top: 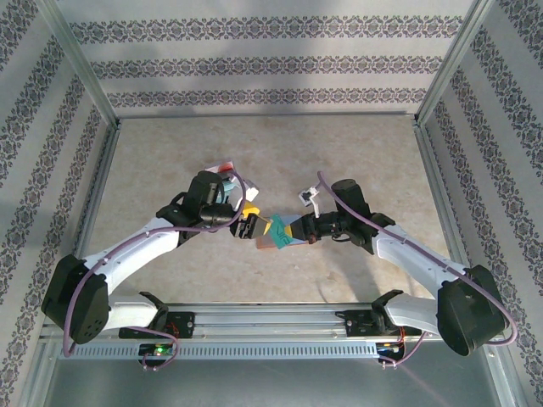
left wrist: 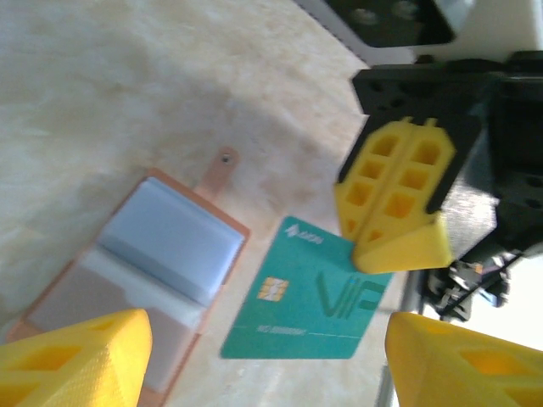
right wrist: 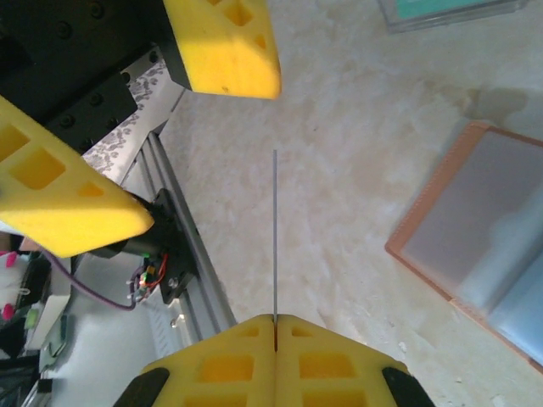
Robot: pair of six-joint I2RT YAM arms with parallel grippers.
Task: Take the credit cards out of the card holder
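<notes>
You have one credit card [left wrist: 297, 309] out: a teal one with a chip and "VIP" lettering. It is clear of the card holder [left wrist: 165, 246] and pinched by one edge in the right gripper [right wrist: 276, 326], whose fingers are pressed together on it. The right wrist view shows the card edge-on, as a thin line running out from between those fingers.

The left gripper [left wrist: 267, 360] is spread, facing the card and touching neither it nor the holder. My guess is that it is lined up to take the card or to go for the holder.

The holder lies open and flat on the worktop [top: 356, 153], below the card, pale grey-blue pockets facing up. No card edge shows above the pockets, but you cannot tell from here whether any are tucked inside. Count this as one card out and not yet put down, with the pockets to be checked.

A small teal-and-red stack [top: 223, 169] sits farther back, by the left arm.
</notes>
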